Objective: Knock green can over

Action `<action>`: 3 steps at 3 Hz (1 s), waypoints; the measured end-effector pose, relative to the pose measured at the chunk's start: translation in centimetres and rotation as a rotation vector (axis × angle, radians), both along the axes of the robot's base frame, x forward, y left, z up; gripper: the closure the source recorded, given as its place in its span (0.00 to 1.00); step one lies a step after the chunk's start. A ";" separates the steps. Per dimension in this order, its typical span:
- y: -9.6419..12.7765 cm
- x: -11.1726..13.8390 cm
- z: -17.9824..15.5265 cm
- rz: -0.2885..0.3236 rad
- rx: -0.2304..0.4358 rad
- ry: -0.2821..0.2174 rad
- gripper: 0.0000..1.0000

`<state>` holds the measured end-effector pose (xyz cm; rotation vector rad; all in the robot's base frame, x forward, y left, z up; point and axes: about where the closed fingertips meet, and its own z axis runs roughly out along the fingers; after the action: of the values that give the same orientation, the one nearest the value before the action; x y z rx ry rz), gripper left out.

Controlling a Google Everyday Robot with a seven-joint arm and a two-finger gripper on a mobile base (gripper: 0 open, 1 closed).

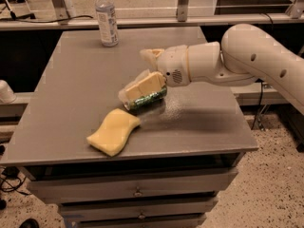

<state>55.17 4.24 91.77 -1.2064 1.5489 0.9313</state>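
Now — one green can (148, 100) lying | one tool (137, 73) touching it | one sponge (114, 132)

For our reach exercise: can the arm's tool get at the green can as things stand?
Likely yes: the tool, over the table's middle, has one finger against the tipped green can; nothing blocks it.

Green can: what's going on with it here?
The robot's arm reaches in from the right, with its gripper at the can in the middle of the table. The jaws are apart, and the lower one lies along the top of the can. The can looks to be on its side, so it appears knocked over. A yellow sponge lies close by on its front-left, and a bottle stands upright at the back.
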 end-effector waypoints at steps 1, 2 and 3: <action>-1.8 1.2 -1.6 0.018 -0.043 -0.029 0.00; -6.5 3.5 -2.7 -0.025 -0.079 -0.044 0.00; -13.2 5.7 -2.6 -0.108 -0.106 -0.054 0.00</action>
<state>60.91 -8.95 89.14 -1.1999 1.6205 0.7488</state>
